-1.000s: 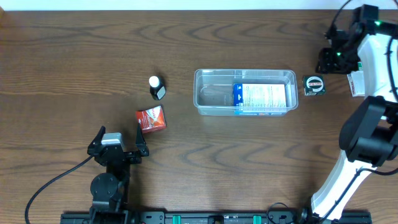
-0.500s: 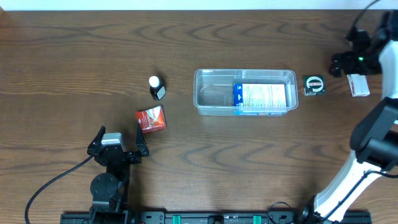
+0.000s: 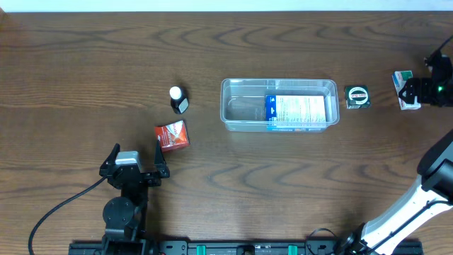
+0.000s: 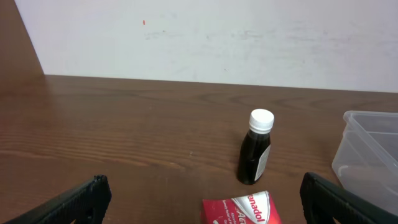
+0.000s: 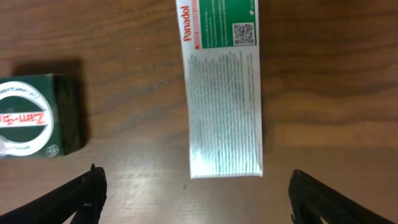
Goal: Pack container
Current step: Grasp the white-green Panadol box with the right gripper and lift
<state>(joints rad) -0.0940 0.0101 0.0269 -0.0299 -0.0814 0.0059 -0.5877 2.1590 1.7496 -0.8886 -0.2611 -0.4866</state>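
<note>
1. One blue-and-white box (image 3: pixel 297 109) was found packed in the clear, round-cornered plastic container (image 3: pixel 242 110) at mid-table.
2. A glossy dark bottle (image 3: pixel 178 100), red carton (image 3: pixel 173 135), green carton (image 3: pixel 357 97) and flat white-green box (image 5: pixel 224 93) were left outside.
3. The left gripper (image 3: pixel 136 154) and right gripper (image 5: pixel 199 193) were spread wide, with nothing held.

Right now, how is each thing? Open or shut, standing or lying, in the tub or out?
container: no lid, one box inside.
white and blue box: lying flat in the container.
bottle: upright, cap on, outside.
red box: lying flat, outside.
dark green box: outside, beside the container.
Panadol box: lying flat, outside, not gripped.
left gripper: open, empty.
right gripper: open, empty.
</note>
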